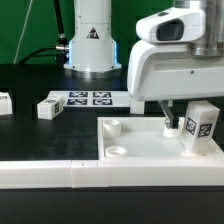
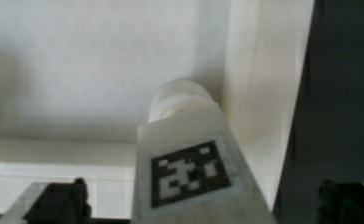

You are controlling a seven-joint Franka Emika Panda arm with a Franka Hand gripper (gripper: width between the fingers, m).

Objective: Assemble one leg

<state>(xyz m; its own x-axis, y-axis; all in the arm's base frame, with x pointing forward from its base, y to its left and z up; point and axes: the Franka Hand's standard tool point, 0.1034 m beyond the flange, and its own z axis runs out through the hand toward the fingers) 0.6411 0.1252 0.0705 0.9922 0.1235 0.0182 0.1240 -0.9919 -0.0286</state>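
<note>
A leg (image 1: 201,125), a chunky white block with a black-and-white tag, stands upright on the large white panel (image 1: 145,138) near its corner at the exterior view's right. My gripper (image 1: 184,124) hangs over it, with one dark finger (image 1: 168,121) showing beside the leg. In the wrist view the leg (image 2: 197,160) sits between my two dark fingertips (image 2: 63,200), with a gap on each side. The jaws are open and touch nothing. The panel (image 2: 90,80) fills the background there.
Two more legs (image 1: 49,107) (image 1: 4,101) lie on the black table at the exterior view's left. The marker board (image 1: 88,97) lies behind them, before the robot base (image 1: 92,40). The panel has round sockets (image 1: 111,126) (image 1: 116,151). A white rail (image 1: 60,172) runs along the front.
</note>
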